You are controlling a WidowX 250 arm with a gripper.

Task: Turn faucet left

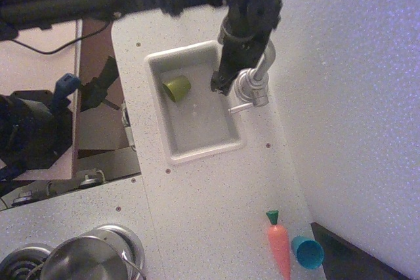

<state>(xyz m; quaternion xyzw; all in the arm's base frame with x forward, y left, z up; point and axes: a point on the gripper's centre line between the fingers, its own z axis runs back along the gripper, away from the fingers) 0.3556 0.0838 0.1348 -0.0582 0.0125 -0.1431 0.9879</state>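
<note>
**Ana:** While the camera is looking straight down on a white speckled counter [210,214], where is the faucet [252,86] sitting?

**Ben:** It is standing at the 3 o'clock edge of the white sink [172,143], with its round silver base just beside the rim. Its spout is rising toward 1 o'clock, and its thin lever is pointing toward 8 o'clock over the sink edge.

**Ana:** And the gripper [221,78]?

**Ben:** It is hanging from a black arm that is reaching in from 10 o'clock, tips just at 9 o'clock of the faucet base. Whether the jaws are parted or clenched, I cannot tell; they are dark and overlapping.

**Ana:** Anything else?

**Ben:** A green cup [176,87] is lying in the sink. An orange carrot [279,248] and a teal cup [306,252] are lying side by side at 5 o'clock. A steel pot [85,260] is showing at 7 o'clock.
</note>
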